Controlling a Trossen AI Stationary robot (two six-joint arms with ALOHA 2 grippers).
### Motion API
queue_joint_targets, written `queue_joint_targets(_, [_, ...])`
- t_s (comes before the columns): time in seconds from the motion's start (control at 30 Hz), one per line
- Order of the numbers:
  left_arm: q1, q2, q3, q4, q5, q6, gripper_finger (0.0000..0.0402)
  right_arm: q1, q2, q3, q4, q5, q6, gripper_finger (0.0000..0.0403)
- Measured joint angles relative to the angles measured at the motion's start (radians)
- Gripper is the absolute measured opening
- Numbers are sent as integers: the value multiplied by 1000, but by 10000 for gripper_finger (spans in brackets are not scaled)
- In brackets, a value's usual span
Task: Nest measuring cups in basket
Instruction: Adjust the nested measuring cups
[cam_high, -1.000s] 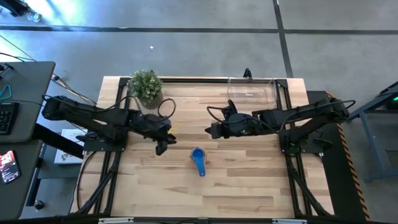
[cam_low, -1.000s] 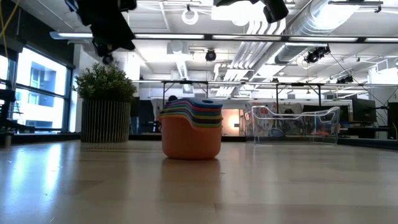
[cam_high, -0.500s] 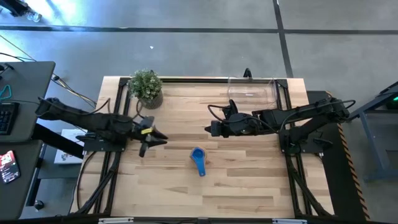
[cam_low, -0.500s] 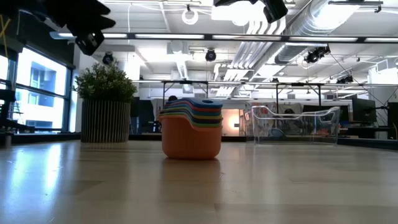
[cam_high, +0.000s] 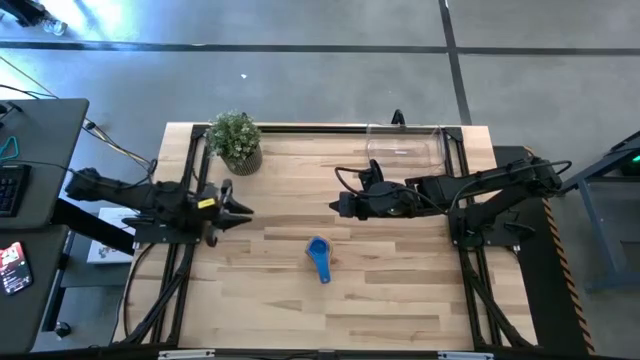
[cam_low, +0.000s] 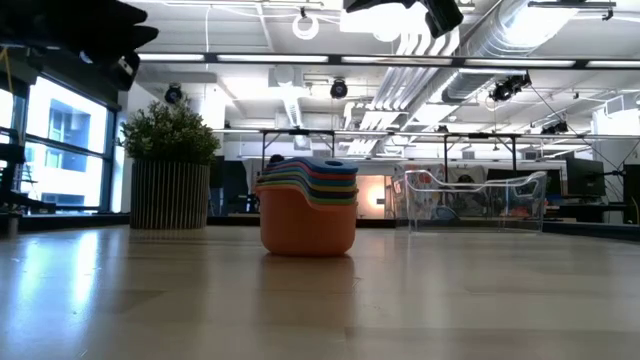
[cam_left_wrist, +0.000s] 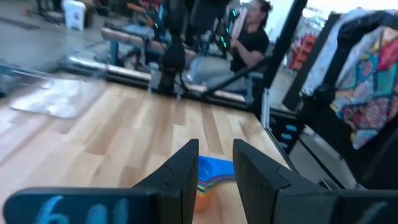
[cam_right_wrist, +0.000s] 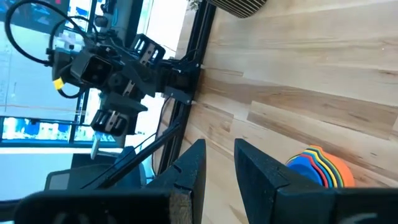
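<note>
- Table: light wood; the stack, basket and potted plant are carried on it.
- Basket: clear bin at the far right edge, nothing seen inside.
- Measuring cups: nested in one stack mid-table, blue on top, orange outermost; well apart from the basket. Risk judged: a one-sided grip could tip or unnest the stack during transfer.
- Left claw: at the left edge, fingers narrowly apart, nothing held.
- Right claw: raised beyond the stack, fingers narrowly apart, nothing held.

The right gripper hangs over the wooden table, its two dark fingers a narrow gap apart, nothing between them. At four o'clock sits the nested measuring cups; at ten o'clock, the left gripper.
</note>
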Motion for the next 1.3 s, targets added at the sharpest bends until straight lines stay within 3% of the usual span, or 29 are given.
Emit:
queue_joint_targets(0.4, [0, -237, -109, -99, -118, 34, 90, 0, 0, 0, 11, 14, 14, 76])
queue_joint_targets(0.57, [0, -284, -162, -107, -139, 44, 90, 0, 1, 0, 141, 47, -88, 76])
queue_joint_targets(1.03, [1, -294, -188, -101, -135, 138, 90, 2, 41, 0, 581, 80, -388, 76])
queue_joint_targets(1.3, [1, -294, -188, -101, -135, 194, 90, 13, 114, 0, 683, 32, -414, 76])
